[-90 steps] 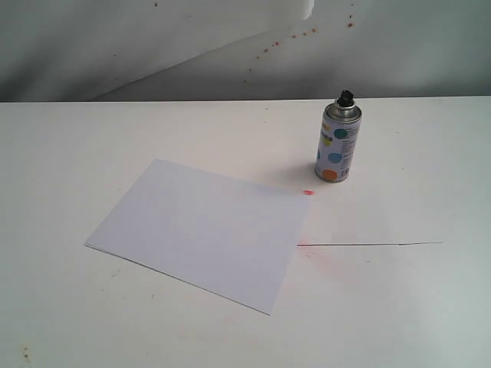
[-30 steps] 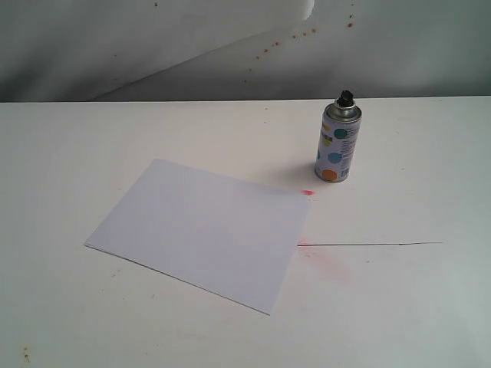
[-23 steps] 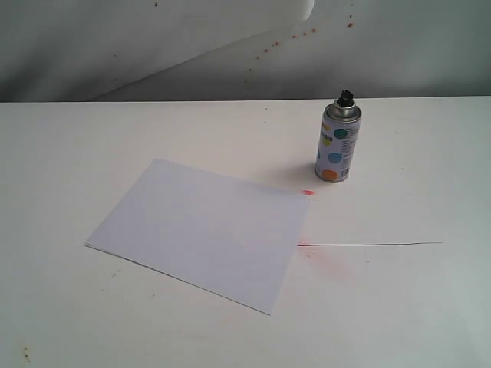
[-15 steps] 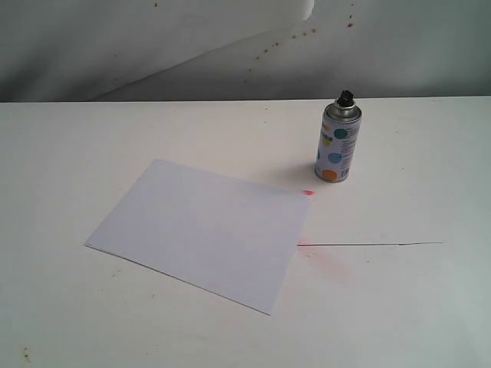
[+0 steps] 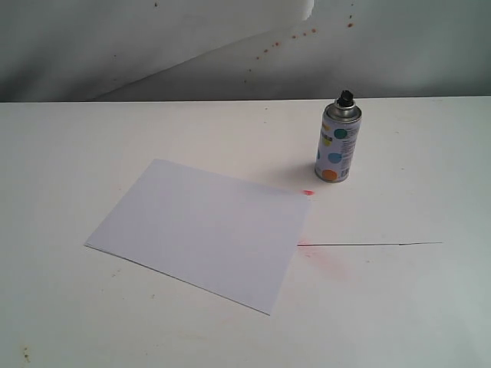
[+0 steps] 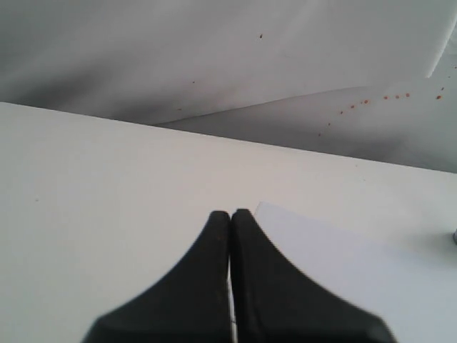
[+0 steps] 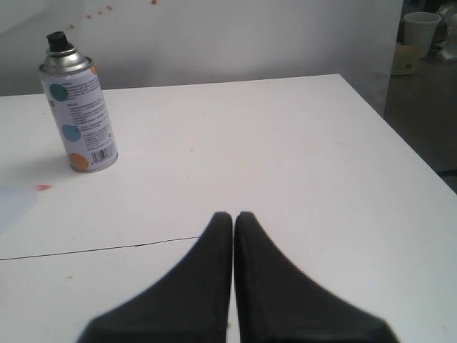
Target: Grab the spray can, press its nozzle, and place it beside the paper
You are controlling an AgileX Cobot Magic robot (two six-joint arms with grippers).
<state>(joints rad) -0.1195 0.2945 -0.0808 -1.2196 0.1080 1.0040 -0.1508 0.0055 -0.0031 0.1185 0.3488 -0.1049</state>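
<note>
The spray can (image 5: 336, 143) stands upright on the white table, right of and behind the paper (image 5: 203, 231); its black nozzle (image 5: 347, 98) sits on the silver top. In the right wrist view the spray can (image 7: 78, 116) is far off to one side of my right gripper (image 7: 233, 215), which is shut with nothing in it. My left gripper (image 6: 230, 213) is shut and empty too, with a corner of the paper (image 6: 357, 268) just beyond it. Neither gripper shows in the exterior view.
A thin dark seam (image 5: 368, 244) crosses the table right of the paper, with faint red spray marks (image 5: 308, 192) near it. The table's far edge meets a grey wall (image 5: 192, 54). Its side edge (image 7: 400, 136) shows in the right wrist view.
</note>
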